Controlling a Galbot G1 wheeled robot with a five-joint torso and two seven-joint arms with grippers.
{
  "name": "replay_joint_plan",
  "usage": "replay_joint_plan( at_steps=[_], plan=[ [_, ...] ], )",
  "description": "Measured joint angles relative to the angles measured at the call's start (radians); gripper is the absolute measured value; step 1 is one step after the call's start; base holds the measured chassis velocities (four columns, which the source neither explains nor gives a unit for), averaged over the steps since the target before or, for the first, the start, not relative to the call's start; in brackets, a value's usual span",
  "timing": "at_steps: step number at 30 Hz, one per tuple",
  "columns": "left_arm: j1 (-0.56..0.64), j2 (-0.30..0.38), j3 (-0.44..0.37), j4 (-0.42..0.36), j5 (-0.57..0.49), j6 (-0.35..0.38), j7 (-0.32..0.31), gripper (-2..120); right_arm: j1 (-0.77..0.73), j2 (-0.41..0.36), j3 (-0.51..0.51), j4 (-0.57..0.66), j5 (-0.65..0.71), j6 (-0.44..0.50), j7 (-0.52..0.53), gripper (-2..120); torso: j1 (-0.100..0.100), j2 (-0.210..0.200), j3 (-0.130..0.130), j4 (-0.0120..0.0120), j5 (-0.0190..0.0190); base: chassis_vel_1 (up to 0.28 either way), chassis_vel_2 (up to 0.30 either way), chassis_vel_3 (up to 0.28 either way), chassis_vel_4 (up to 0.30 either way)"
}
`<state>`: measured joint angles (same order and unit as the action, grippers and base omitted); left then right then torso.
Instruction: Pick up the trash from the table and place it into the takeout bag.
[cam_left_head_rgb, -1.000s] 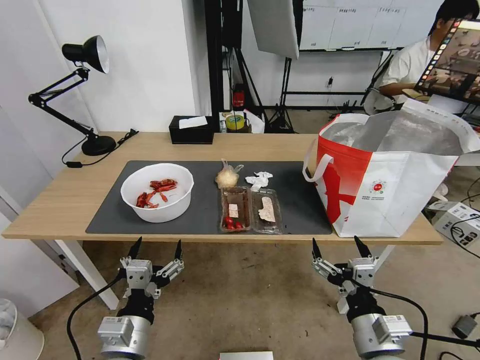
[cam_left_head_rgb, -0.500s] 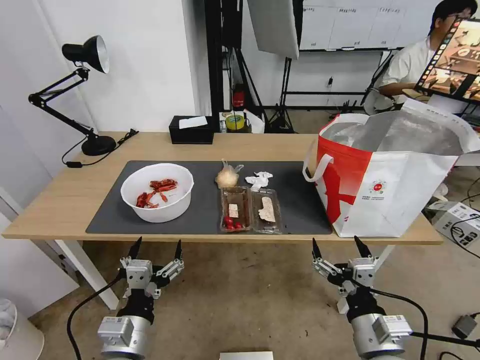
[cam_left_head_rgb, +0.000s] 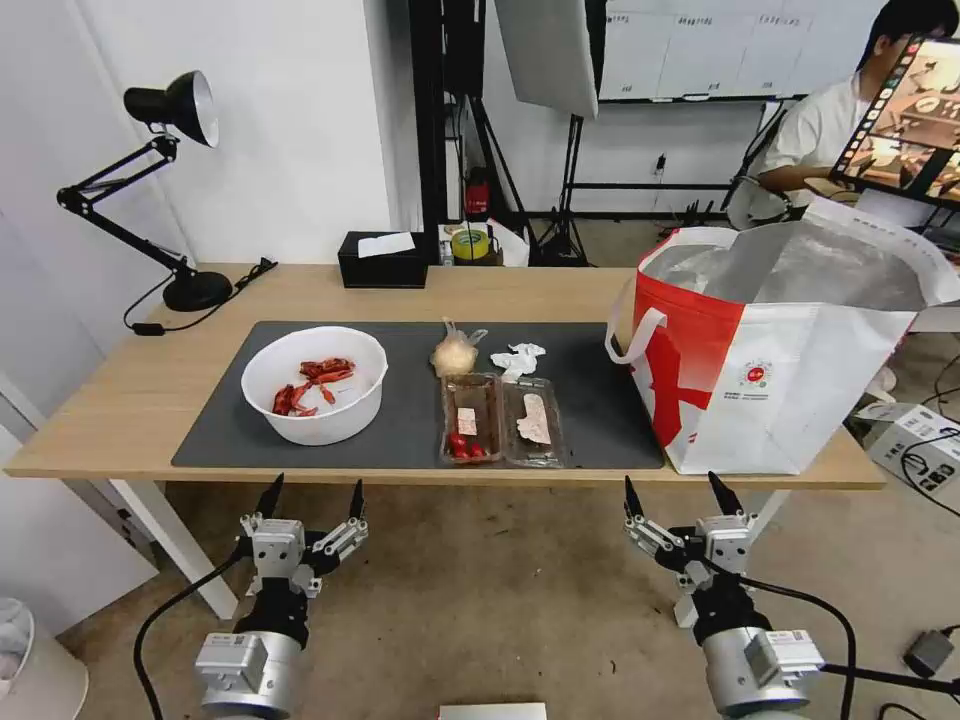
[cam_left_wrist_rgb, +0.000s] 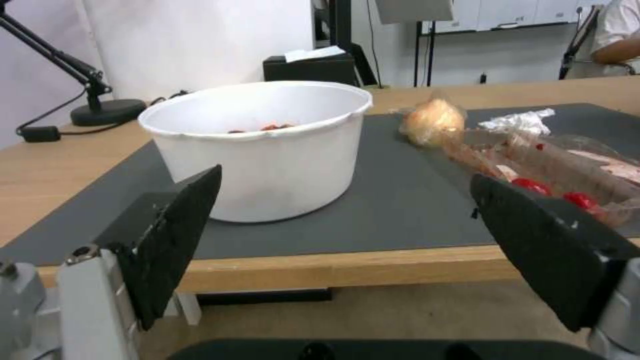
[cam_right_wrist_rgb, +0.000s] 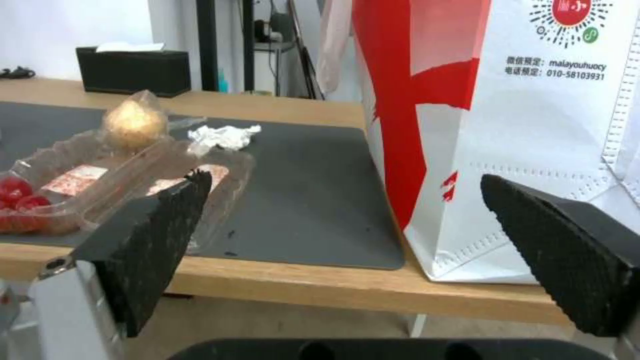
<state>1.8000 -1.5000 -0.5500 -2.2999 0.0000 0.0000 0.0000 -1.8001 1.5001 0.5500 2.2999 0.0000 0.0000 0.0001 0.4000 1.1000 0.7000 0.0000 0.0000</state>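
Both jaws spread, empty, held above and just in front of table (cam_left_head_rgb: 120, 400) edge. Left gripper (cam_left_head_rgb: 311, 497) straight ahead of bowl (cam_left_head_rgb: 315, 384); right gripper (cam_left_head_rgb: 675, 492) between clamshell (cam_left_head_rgb: 500, 420) and bag (cam_left_head_rgb: 790, 350). Nothing picked yet. Suggest: grab bowl by rim, keep level so shells stay in. Bowl white, red shells inside. Knotted bag (cam_left_head_rgb: 454, 352), tissue (cam_left_head_rgb: 518, 358) just beyond clamshell.
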Motion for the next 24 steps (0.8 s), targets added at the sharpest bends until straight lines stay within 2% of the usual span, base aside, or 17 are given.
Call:
replay_joint_plan(
  at_steps=[10,14,15,18,21,22,24],
  plan=[
    [0.000,0.000,0.000,0.000,0.000,0.000,0.000,100,0.000,0.000,0.000,0.000,0.000,0.000,0.000,100,0.000,0.000,0.000,0.0000,0.0000,0.000,0.000,0.000,0.000],
    [-0.007,0.004,-0.003,-0.004,-0.014,0.034,-0.007,100,0.011,-0.029,0.009,0.001,0.031,-0.034,0.000,100,0.000,0.000,0.000,-0.0001,0.0000,0.000,0.000,0.000,0.000],
    [-0.015,0.009,-0.006,-0.009,-0.029,0.070,-0.017,100,0.025,-0.059,0.019,0.004,0.064,-0.069,0.000,100,0.000,0.000,0.000,0.0000,0.0001,0.000,0.000,0.000,0.000],
    [-0.018,0.011,-0.007,-0.011,-0.037,0.089,-0.020,100,0.030,-0.082,0.022,0.005,0.073,-0.078,0.000,100,0.000,0.000,0.000,0.0001,0.0004,0.000,0.000,0.000,0.000],
    [-0.040,0.026,-0.015,-0.024,-0.077,0.179,-0.043,100,0.064,-0.151,0.045,0.007,0.150,-0.156,0.000,100,0.000,0.000,0.000,-0.0001,0.0000,0.000,0.000,0.000,0.000],
    [-0.040,0.026,-0.015,-0.024,-0.077,0.179,-0.043,100,0.064,-0.151,0.045,0.007,0.150,-0.156,0.000,100,0.000,0.000,0.000,-0.0001,0.0000,0.000,0.000,0.000,0.000],
    [-0.058,0.037,-0.022,-0.036,-0.111,0.257,-0.063,100,0.099,-0.220,0.071,0.012,0.235,-0.242,-0.002,100,0.000,0.000,0.000,0.0000,0.0001,0.000,0.000,0.000,0.000]
  ],
)
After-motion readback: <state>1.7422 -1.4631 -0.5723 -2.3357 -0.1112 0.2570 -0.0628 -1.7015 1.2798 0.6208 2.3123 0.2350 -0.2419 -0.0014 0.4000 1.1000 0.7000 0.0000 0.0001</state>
